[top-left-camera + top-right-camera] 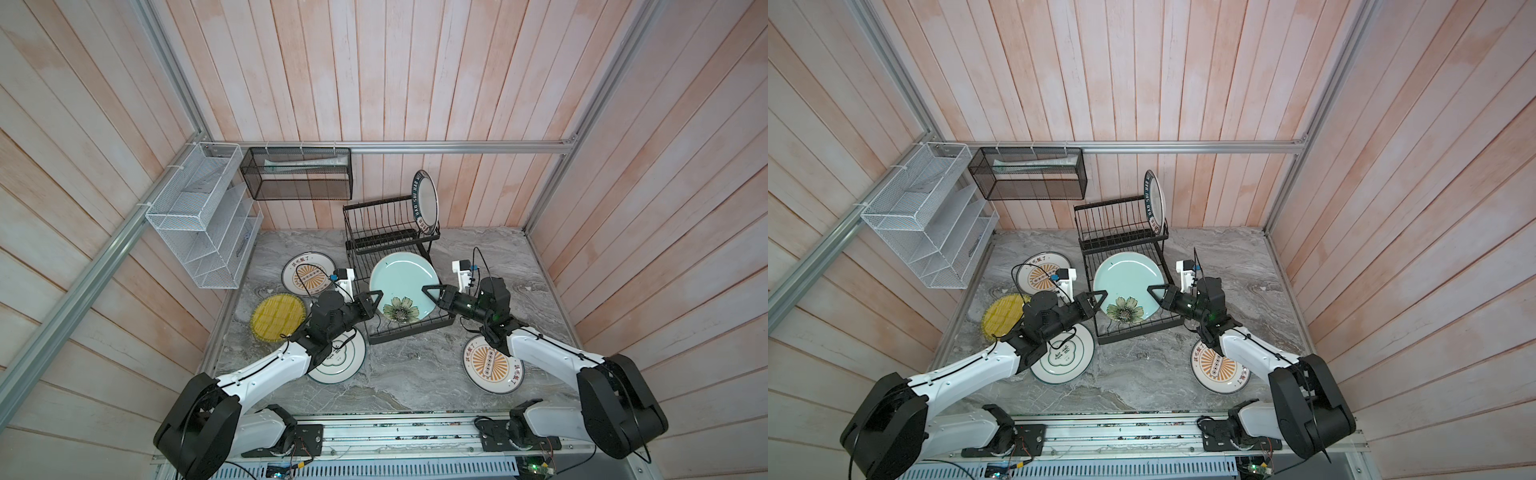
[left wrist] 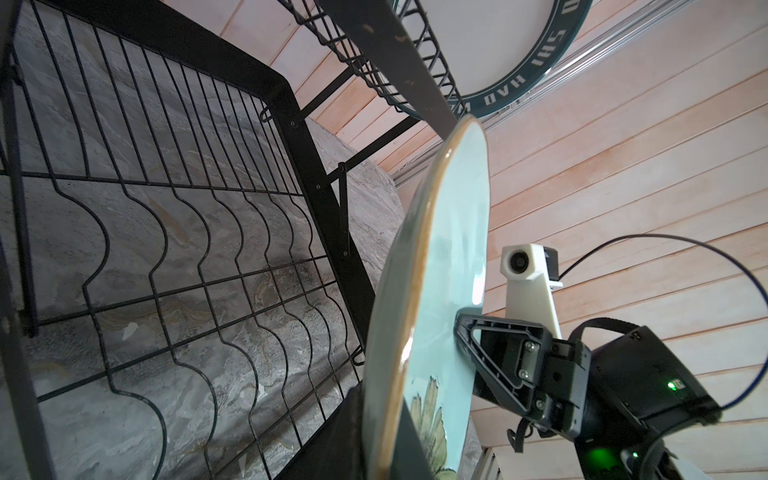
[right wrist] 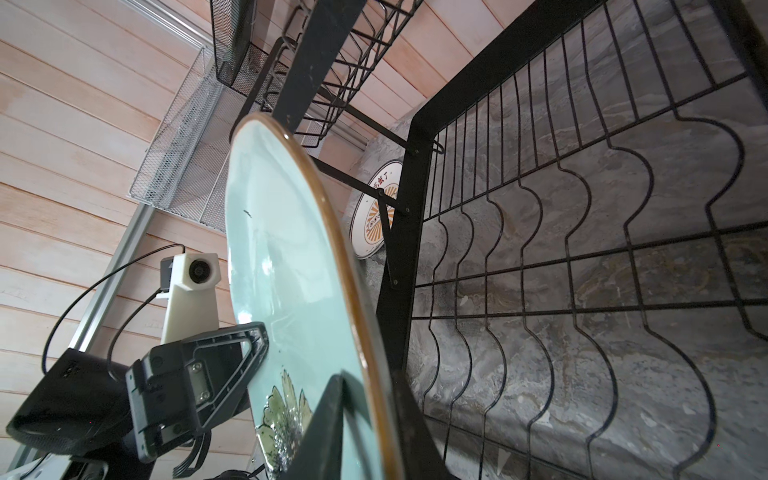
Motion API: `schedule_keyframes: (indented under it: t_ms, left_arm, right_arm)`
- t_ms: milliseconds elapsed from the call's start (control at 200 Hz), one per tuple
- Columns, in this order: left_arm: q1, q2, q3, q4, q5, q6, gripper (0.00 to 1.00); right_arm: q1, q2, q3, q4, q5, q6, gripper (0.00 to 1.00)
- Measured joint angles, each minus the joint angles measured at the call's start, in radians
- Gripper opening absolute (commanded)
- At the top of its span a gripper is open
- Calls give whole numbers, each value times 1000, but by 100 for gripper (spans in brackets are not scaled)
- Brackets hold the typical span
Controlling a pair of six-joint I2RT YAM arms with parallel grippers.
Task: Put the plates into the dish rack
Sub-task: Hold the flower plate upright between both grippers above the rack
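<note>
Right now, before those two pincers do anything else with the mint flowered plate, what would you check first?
1. The left pincer is clamped on the mint plate at its rim: ok.
2. The right pincer is clamped on the opposite rim: not yet, still part open.
3. The plate hangs tilted over the lower tray of the dish rack: ok.
4. The wavy dividers beneath hold no other plate: ok.
5. The plate's lower edge sits in a divider: cannot tell, hidden.
6. The plate's top edge is apart from the rack's slanted strut: cannot tell, they look very close.
</note>
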State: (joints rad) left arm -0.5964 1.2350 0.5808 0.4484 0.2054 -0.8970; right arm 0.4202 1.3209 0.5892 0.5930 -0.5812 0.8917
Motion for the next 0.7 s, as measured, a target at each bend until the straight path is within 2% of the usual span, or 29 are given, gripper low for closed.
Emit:
schedule_keyframes:
  t_ms: [700]
  left_arm:
    - [0, -40, -25, 32, -30, -17, 0]
  right_arm:
    - [29, 6, 0, 76, 0, 25, 19]
